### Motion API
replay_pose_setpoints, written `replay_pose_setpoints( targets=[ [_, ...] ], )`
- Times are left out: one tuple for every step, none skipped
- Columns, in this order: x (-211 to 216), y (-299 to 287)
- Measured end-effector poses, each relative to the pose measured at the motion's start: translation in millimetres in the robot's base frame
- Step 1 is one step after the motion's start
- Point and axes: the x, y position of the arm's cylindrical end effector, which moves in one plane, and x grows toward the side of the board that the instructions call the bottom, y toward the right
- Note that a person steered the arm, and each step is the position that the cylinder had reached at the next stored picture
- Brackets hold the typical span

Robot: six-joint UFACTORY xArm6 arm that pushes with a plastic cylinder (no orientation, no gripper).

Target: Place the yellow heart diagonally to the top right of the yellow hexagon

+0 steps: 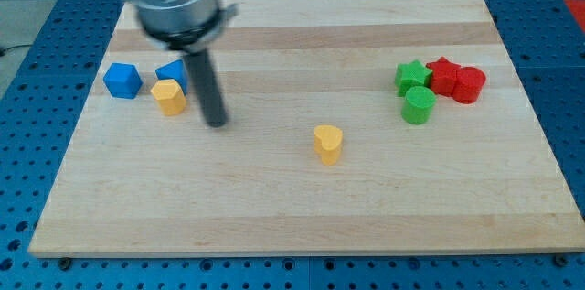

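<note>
Well, there are no jaws here, only the rod; my tip (217, 123) rests left of centre, just right of the yellow hexagon (168, 96). Two blue blocks (122, 80) flank that hexagon. The yellow heart (328, 143) stands mid-desk (274, 208), well apart.

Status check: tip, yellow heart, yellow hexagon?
My tip just right of yellow hexagon. Yellow heart mid-board, untouched, just right of the view's centre. Path between clear.

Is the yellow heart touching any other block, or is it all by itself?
All by itself. The yellow heart sits alone on bare board, away from the yellow hexagon and my tip.
</note>
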Motion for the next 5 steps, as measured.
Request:
replay_pose_setpoints(
  targets=[
    [-1,93],
    [25,155],
    [72,143],
    [43,77],
    [11,23]
  ],
)
